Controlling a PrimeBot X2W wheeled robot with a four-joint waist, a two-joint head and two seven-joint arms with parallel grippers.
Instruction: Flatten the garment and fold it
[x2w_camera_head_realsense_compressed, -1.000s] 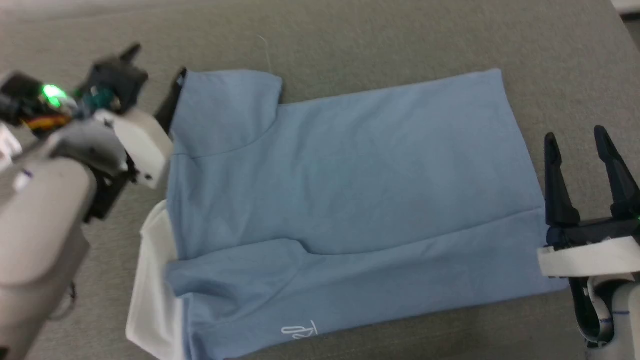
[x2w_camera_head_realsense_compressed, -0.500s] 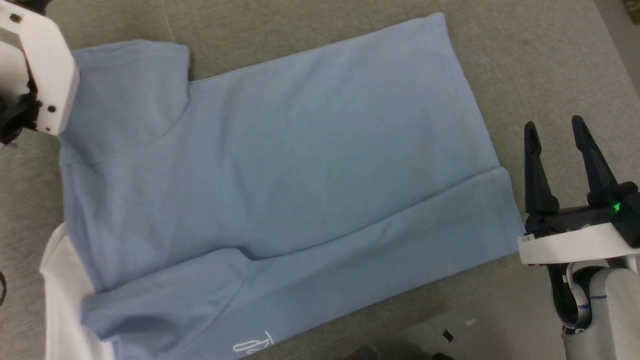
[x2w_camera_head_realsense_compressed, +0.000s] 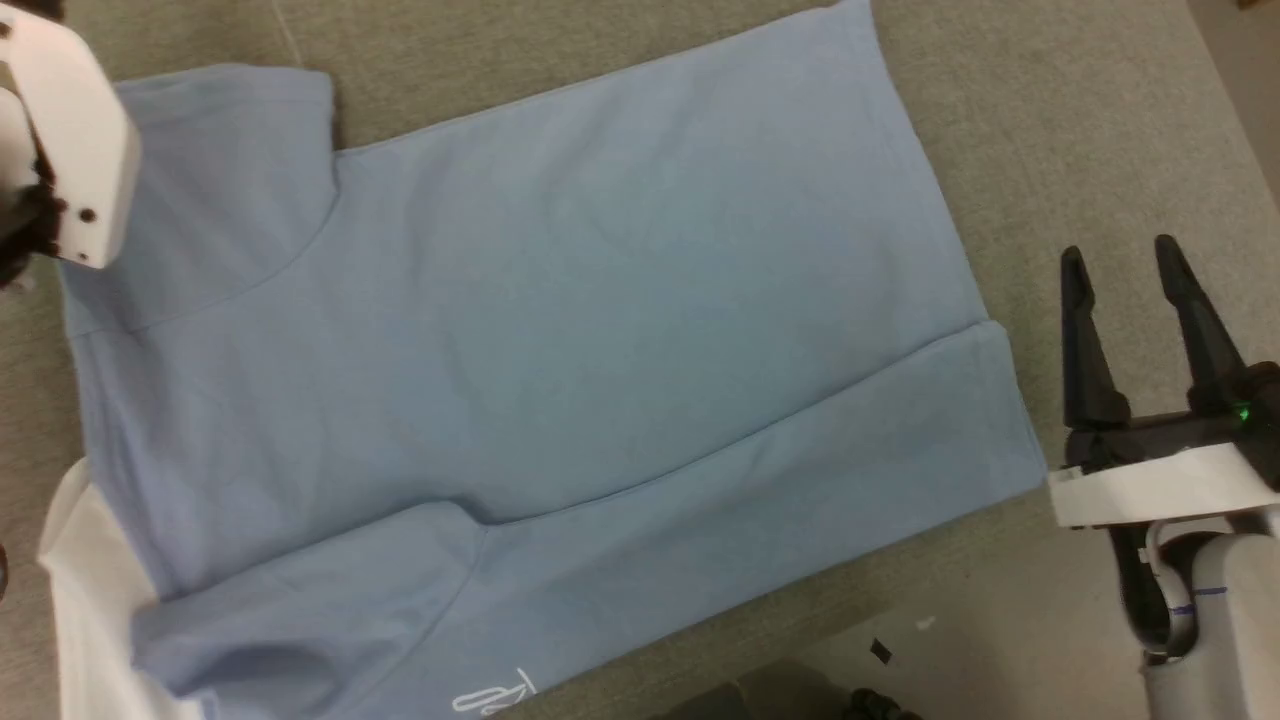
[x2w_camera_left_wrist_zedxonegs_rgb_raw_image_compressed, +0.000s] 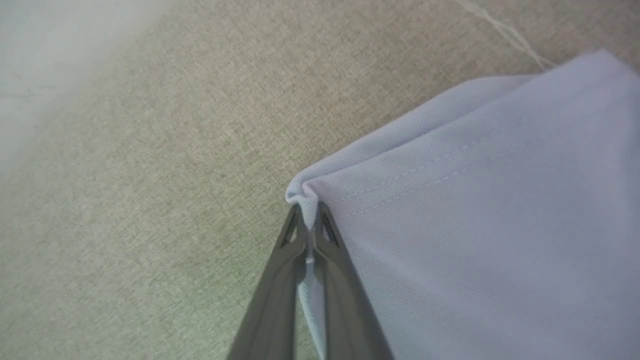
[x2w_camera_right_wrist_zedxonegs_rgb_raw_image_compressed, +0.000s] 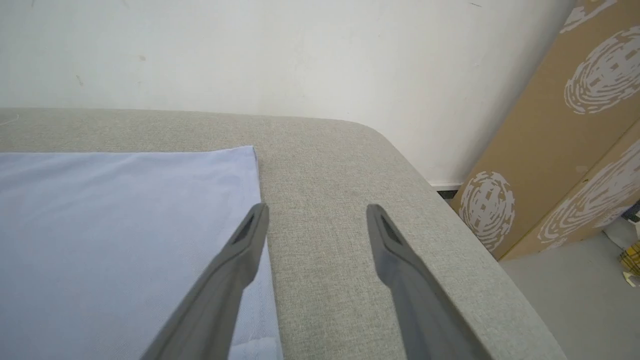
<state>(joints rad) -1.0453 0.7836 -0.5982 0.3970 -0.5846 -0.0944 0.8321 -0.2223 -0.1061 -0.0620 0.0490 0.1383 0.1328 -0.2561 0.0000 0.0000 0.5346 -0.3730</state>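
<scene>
Garment (x2w_camera_head_realsense_compressed: 550, 300) spread on a grey upholstered surface (x2w_camera_head_realsense_compressed: 1050, 100), seen from the head camera. The light blue T-shirt lies mostly flat, its hem towards the robot's right and its shoulders towards the left. A white panel (x2w_camera_head_realsense_compressed: 90, 600) shows at the lower left and a small script mark (x2w_camera_head_realsense_compressed: 495, 693) at the near edge. A long crease runs along the near side, where a strip of cloth appears to be turned over onto the body.

Left gripper (x2w_camera_left_wrist_zedxonegs_rgb_raw_image_compressed: 310, 216) – jaws closed, with the corner of the far sleeve (x2w_camera_head_realsense_compressed: 220, 170) pinched between the tips. The cloth puckers slightly just above them in the left wrist view.

Right gripper (x2w_camera_head_realsense_compressed: 1118, 252) – jaws wide and holding nothing. It stands just beside the hem and off the cloth. In the right wrist view its left finger (x2w_camera_right_wrist_zedxonegs_rgb_raw_image_compressed: 235, 260) overlaps the garment's edge, but does not touch it.

Step in hand, as judged: flattening looks largely done, and the fold of the far side is being set up from the sleeve corner. The next move probably calls for lifting that corner only slightly and carrying it across the body. The right gripper would take the far hem corner so the side comes over evenly.
</scene>
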